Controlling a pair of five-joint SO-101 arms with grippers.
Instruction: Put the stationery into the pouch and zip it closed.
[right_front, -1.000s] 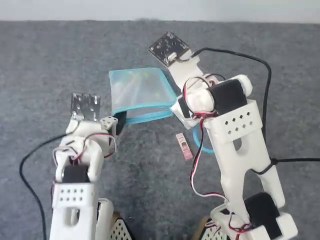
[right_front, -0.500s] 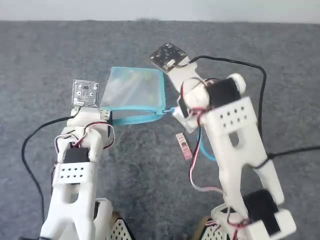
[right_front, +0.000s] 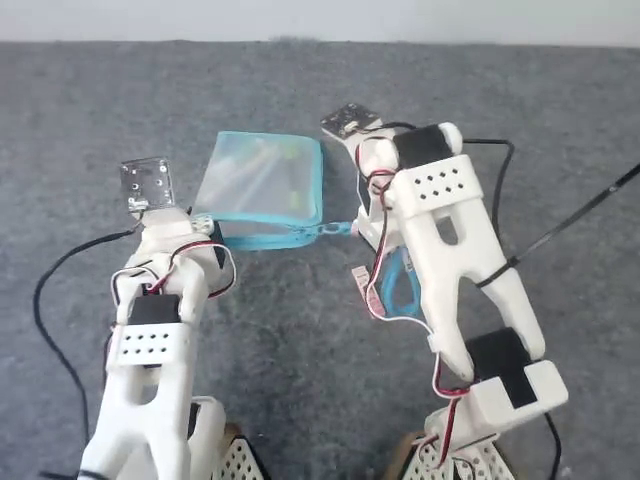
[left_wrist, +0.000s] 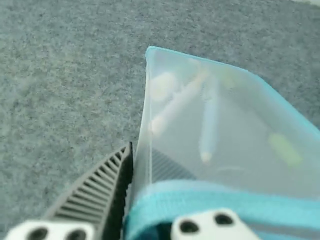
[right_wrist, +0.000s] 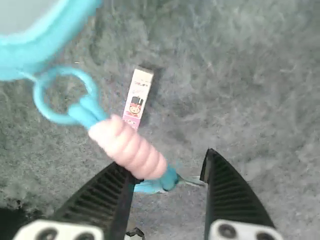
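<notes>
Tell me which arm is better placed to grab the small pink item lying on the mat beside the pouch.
Right, probably. The right gripper hangs open close to the pink item, while the left gripper is clamped on the pouch corner.

Pouch (right_front: 265, 185): frosted, translucent smooth plastic, edged with turquoise woven cloth tape. Zip charm (right_wrist: 132, 145): pink, ribbed, soft-looking matt rubber on a turquoise cord (right_wrist: 84, 113). Table (right_front: 90, 110): grey, rough, fibrous carpet-like cloth. Left fingers (left_wrist: 100, 195): black, ribbed, matt plastic. Arm shells (right_front: 455, 240): white, smooth, matt plastic
</notes>
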